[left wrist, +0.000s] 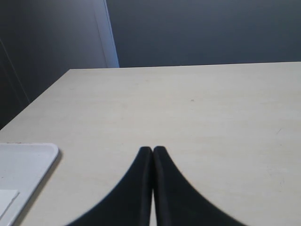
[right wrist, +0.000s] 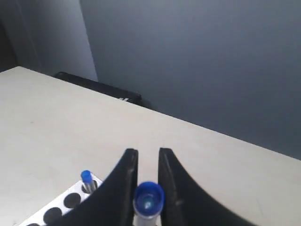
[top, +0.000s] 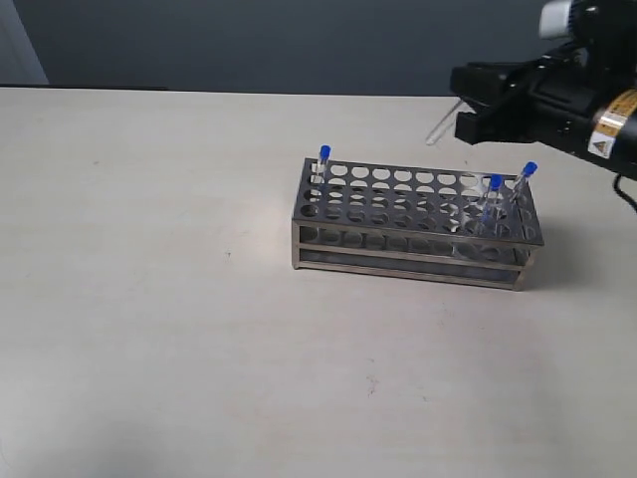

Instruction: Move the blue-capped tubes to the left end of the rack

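The rack [top: 418, 227] sits right of centre in the exterior view, on the pale table [top: 149, 299]. Three blue-capped tubes stand in it: a corner tube [top: 323, 157] at the rack's upper left corner, plus a near tube [top: 494, 191] and a far tube [top: 526, 177] leaning together at its right end. In the upper right of that frame the right gripper [right wrist: 147, 151] is clamped on a fourth tube [right wrist: 149, 200], held above the rack. The left gripper [left wrist: 153, 149] has its fingers pressed together, empty, over bare table near a white tray [left wrist: 23, 162]
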Controlling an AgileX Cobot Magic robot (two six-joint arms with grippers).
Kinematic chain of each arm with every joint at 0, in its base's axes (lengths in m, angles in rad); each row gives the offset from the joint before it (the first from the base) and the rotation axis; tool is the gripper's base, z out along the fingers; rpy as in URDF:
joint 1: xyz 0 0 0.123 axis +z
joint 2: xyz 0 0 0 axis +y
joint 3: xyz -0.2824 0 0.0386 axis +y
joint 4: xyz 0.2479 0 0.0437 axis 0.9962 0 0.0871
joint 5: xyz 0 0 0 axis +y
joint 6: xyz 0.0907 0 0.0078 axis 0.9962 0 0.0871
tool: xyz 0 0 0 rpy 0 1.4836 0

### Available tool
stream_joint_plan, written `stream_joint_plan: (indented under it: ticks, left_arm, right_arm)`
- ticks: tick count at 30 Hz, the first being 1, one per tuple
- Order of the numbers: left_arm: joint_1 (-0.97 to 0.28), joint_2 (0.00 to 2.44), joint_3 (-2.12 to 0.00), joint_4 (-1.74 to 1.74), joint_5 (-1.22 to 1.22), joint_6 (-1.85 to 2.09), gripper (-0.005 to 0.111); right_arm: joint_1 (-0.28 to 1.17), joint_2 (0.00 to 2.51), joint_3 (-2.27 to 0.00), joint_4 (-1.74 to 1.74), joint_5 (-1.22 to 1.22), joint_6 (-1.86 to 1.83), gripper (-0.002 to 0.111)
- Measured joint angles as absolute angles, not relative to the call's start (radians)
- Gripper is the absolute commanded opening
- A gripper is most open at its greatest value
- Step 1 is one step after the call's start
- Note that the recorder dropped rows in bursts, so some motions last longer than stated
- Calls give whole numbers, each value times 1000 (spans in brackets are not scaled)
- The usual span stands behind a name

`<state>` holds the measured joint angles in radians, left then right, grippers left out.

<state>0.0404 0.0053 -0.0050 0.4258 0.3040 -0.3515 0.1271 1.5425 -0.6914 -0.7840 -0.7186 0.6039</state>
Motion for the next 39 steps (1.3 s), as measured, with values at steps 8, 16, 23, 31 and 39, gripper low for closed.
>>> stream_joint_plan:
  ticks: [8, 16, 23, 31, 39]
  left_arm:
    - [40, 5, -5, 426, 304, -351, 0]
    - [40, 5, -5, 426, 304, -351, 0]
    - [40, 5, -5, 426, 304, -351, 0]
    - [40, 5, -5, 426, 304, -351, 0]
    - [40, 5, -5, 426, 304, -351, 0]
  right_arm:
    - [258, 1839, -958, -995, -812, 624, 0]
    - [321, 1914, -1056, -1092, -789, 672, 0]
    - [322, 1917, -1058, -1097, -742, 674, 0]
    - [322, 1927, -1058, -1097, -720, 674, 0]
    - [323, 1962, -1064, -1097, -734, 676, 0]
